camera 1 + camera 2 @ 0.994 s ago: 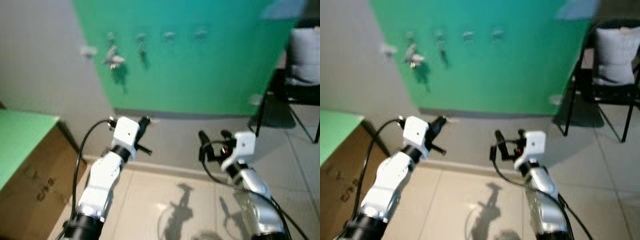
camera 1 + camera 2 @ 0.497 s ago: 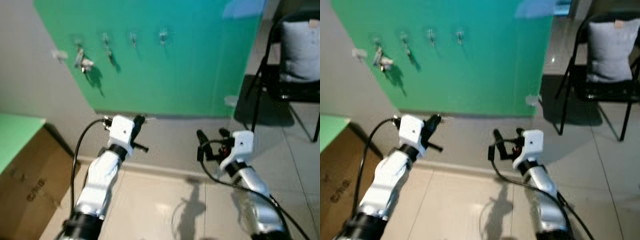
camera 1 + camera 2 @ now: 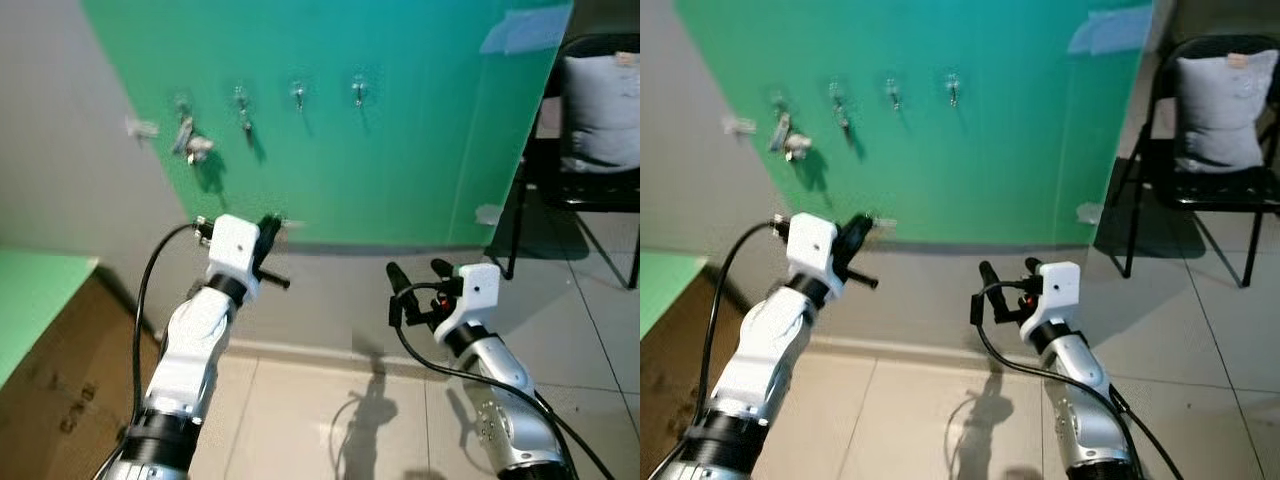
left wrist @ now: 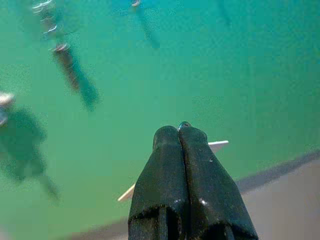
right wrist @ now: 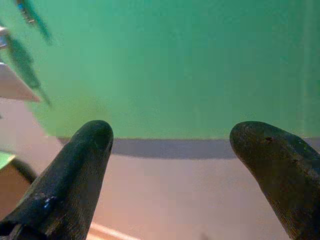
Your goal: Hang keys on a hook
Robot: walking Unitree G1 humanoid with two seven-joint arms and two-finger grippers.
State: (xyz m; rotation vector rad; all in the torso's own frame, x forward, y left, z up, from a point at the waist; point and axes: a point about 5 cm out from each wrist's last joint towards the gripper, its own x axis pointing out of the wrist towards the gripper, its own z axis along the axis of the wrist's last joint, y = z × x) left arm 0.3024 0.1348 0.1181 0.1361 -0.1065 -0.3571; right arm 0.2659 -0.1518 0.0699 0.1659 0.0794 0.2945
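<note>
Left gripper pressed shut at 9 o'clock, right gripper spread wide at 3, keys apparently hanging on leftmost hook at 11, green board, no legible writing

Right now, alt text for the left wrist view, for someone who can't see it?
The left hand points at a green board, its two black fingers pressed shut with a thin pale sliver poking out on either side of them. Blurred keys hang from a hook on the board beyond, and the board's lower edge meets a grey wall.
</note>
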